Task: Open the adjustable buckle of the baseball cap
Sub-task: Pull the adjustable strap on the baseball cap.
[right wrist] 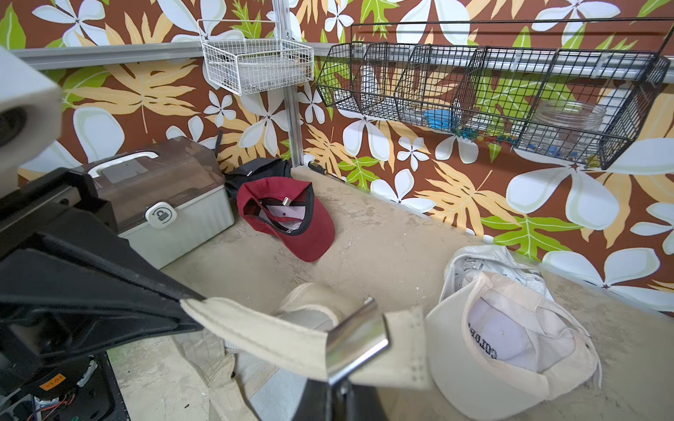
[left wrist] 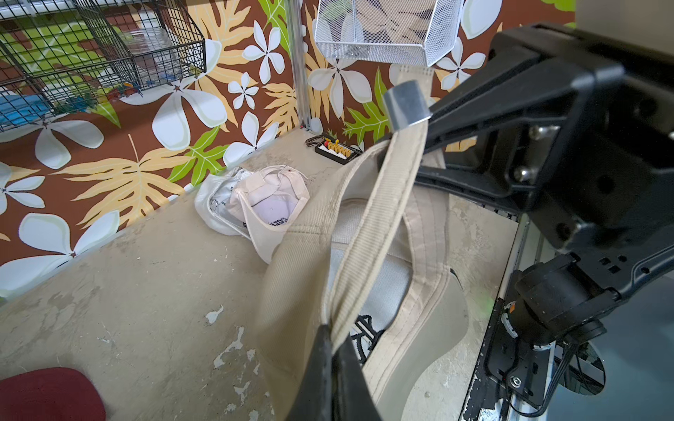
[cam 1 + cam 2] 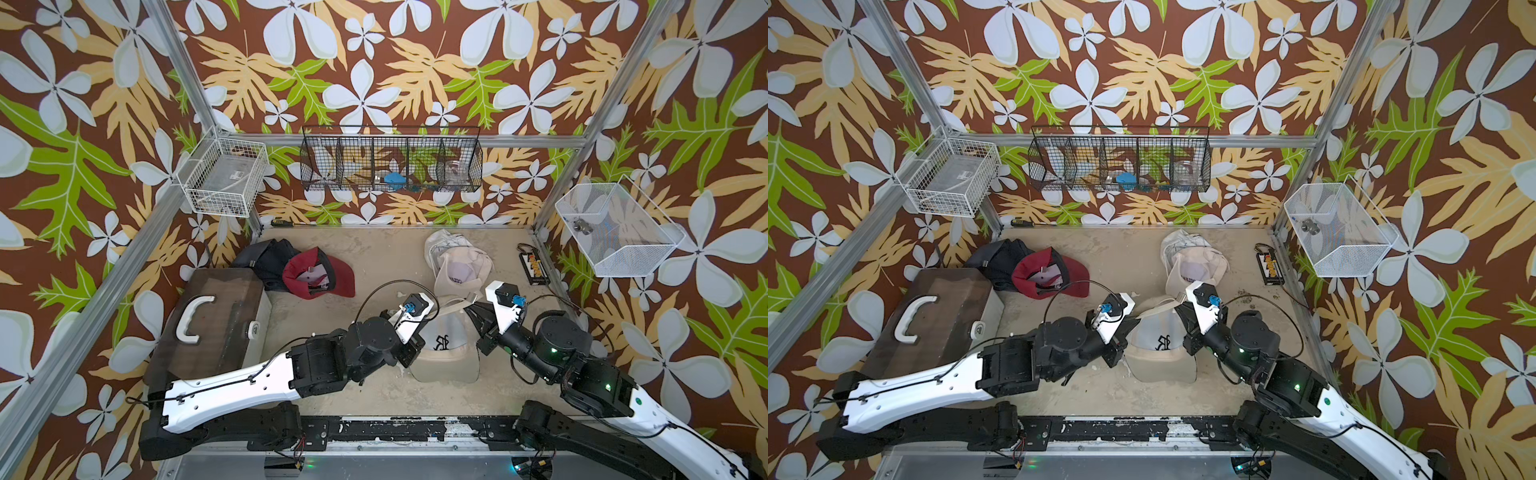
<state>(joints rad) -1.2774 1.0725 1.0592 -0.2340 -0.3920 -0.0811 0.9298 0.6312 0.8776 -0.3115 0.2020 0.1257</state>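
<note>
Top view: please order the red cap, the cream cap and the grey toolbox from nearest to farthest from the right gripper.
1. Cream cap, just behind the right gripper, toward the back.
2. Red cap, farther off, on the left side.
3. Grey toolbox, farthest, at the left beyond the red cap.

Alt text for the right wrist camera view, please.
A beige cap strap stretches across the foreground, the left gripper pinching one end and the right gripper its metal buckle. Behind lie a red cap and a cream cap.
</note>
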